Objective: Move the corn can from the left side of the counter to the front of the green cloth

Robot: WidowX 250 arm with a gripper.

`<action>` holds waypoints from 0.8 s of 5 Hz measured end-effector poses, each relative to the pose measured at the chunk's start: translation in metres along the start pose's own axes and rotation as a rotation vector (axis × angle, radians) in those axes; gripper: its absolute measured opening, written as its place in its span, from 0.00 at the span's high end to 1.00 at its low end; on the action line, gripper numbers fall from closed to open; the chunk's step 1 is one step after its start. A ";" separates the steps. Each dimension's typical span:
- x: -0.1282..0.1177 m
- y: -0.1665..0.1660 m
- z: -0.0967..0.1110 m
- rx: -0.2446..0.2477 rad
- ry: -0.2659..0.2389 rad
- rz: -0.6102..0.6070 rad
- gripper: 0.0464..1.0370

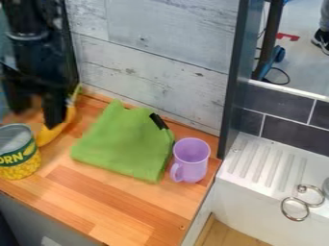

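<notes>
the claw (38, 117) hangs over the back left part of the counter (96, 202), its two tips spread apart. one tip is in front of the banana (49, 136), but i can't tell if they touch. the banana is near the back edge, just behind the can (19, 161). the green cloth (122, 144) is to the right, with a black bit (158, 121) on its back part, and the purple cup (191, 158) stands by the back right corner, its handle toward the front. the banana looks light, maybe a toy. its smooth skin could slip or roll a little, and a real one would bruise if squeezed hard. the fat middle seems the best place to hold, with one tip on each long side.
</notes>
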State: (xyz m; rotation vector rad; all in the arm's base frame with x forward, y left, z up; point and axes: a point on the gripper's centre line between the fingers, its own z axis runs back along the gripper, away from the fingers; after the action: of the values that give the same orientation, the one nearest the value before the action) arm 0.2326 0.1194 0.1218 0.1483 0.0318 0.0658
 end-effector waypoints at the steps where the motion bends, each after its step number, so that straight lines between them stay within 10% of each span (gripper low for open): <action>1: 0.006 0.033 -0.005 0.120 0.029 0.033 0.04; 2: 0.011 0.069 -0.018 0.168 0.075 0.086 0.04; 4: 0.010 0.110 -0.051 -0.116 0.151 -0.085 0.04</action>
State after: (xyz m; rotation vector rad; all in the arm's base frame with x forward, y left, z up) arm 0.2337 0.2357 0.0879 0.0256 0.1841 -0.0059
